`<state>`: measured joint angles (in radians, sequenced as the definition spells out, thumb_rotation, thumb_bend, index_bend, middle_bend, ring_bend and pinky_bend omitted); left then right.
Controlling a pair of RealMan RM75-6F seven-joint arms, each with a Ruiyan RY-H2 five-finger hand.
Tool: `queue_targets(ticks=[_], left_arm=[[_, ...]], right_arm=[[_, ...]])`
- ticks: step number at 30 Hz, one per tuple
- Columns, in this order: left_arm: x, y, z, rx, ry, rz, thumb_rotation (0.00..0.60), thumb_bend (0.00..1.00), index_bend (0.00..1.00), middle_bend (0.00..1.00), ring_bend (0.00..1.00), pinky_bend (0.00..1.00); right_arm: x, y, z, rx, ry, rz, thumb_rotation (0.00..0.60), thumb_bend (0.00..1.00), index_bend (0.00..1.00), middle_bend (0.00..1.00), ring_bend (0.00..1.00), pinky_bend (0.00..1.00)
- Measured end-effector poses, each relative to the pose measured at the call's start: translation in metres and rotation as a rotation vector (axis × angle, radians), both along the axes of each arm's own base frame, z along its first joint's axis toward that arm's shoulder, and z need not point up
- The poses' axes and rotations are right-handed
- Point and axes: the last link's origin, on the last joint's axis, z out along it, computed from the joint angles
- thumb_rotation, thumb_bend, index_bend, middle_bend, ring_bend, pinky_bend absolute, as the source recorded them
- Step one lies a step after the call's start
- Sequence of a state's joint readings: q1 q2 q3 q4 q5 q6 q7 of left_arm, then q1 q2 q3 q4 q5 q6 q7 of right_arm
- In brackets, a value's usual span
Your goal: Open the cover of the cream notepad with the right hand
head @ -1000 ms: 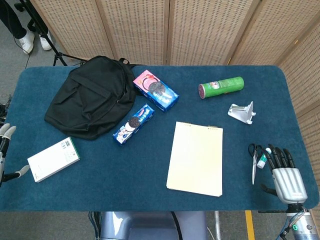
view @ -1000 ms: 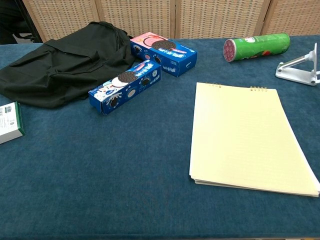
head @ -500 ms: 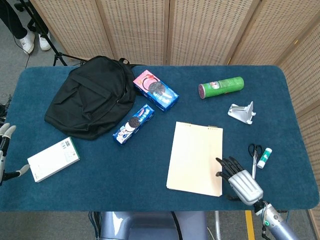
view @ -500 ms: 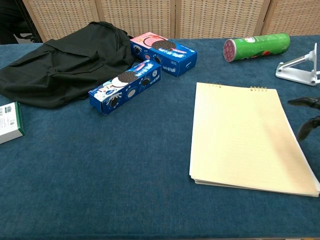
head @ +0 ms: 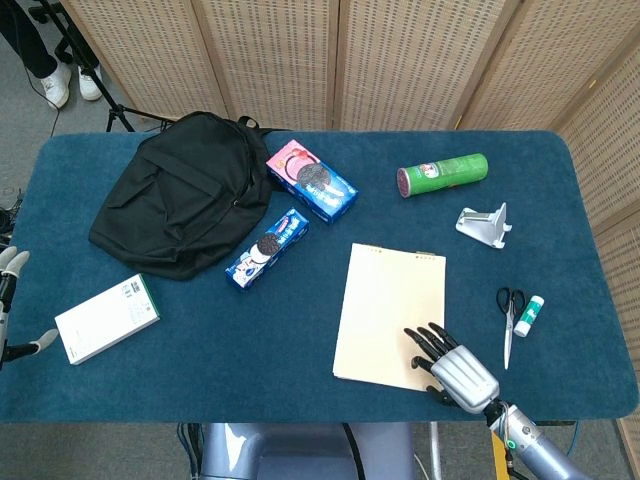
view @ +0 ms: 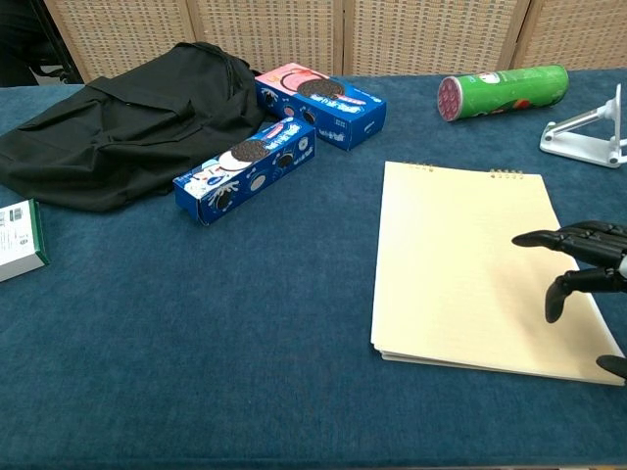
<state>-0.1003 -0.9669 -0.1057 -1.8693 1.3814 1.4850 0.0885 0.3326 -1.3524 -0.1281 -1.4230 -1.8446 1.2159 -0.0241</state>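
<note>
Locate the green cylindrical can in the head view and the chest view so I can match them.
Head view: green can lies upper right of centre, beyond the cream notepad.
Chest view: green can lies at top right.
Shared landmark: the white stand just right of it.

The blue table (head: 200, 370) carries a backpack (head: 180, 190), cookie boxes (head: 267, 247), notepad (head: 390, 310), can (head: 442, 174), scissors (head: 508, 320).

A black backpack (head: 180, 195) lies upper left, with two blue cookie boxes (head: 312, 180) (head: 267, 248) beside it. A green can (head: 442, 174) and white stand (head: 485, 224) sit upper right; scissors (head: 508, 322), a glue stick (head: 529, 315) and a white-green box (head: 107, 318) lie lower down.
</note>
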Motion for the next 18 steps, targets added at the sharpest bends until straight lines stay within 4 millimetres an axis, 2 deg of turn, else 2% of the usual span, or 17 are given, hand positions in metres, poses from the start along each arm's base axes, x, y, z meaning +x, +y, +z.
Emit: queue_targets(ticks=[11,18], left_arm=[[0.0,0.0,-0.001,-0.004,0.003,-0.001,0.6,0.0,0.0,0.0,0.0,0.0],[0.001,0.0,-0.002,0.007,0.01,0.002,0.6,0.0,0.0,0.0,0.0,0.0]], right_arm=[[-0.014,0.006,0.004,-0.004,0.021,0.029,0.6,0.36,0.37,0.0,0.0,0.0],[-0.027,0.008,-0.001,0.004,0.045,0.056,0.6,0.36,0.37,0.0,0.0,0.0]])
